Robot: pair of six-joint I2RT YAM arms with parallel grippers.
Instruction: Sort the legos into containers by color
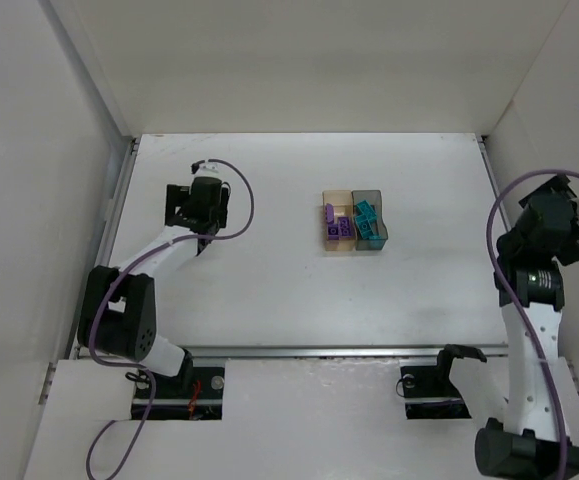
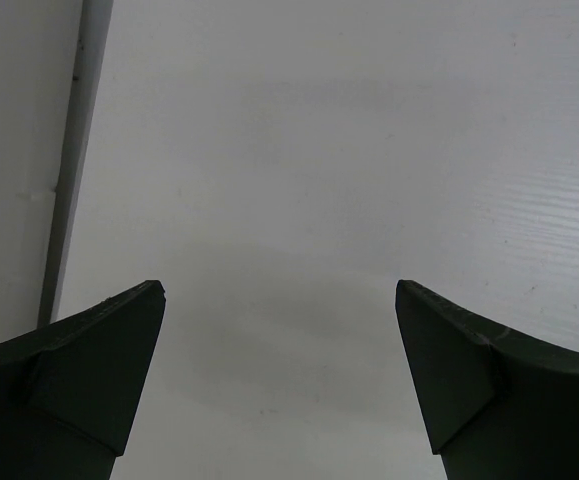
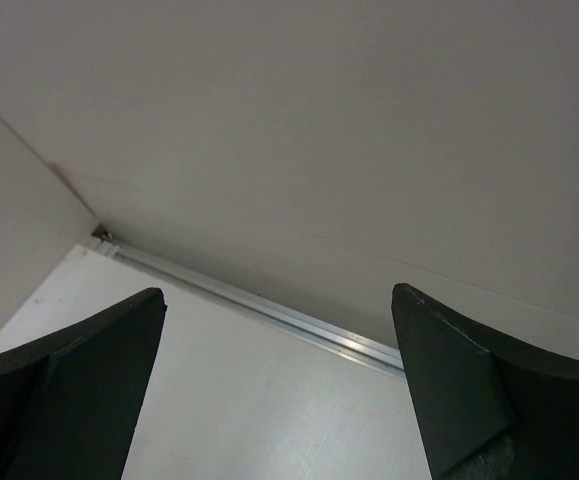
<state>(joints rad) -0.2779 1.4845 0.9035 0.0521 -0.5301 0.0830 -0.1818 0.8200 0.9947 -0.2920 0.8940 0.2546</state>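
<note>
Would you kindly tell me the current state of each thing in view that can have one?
left gripper: open, holding nothing.
right gripper: open, holding nothing.
amber bin: upright, holding the purple legos.
grey bin: upright, right beside the amber bin, holding the teal legos.

Purple legos (image 1: 337,226), teal legos (image 1: 369,221)

Amber bin (image 1: 336,236) holding purple legos (image 1: 336,224), touching grey bin (image 1: 370,233) holding teal legos (image 1: 368,219), mid-table
</note>
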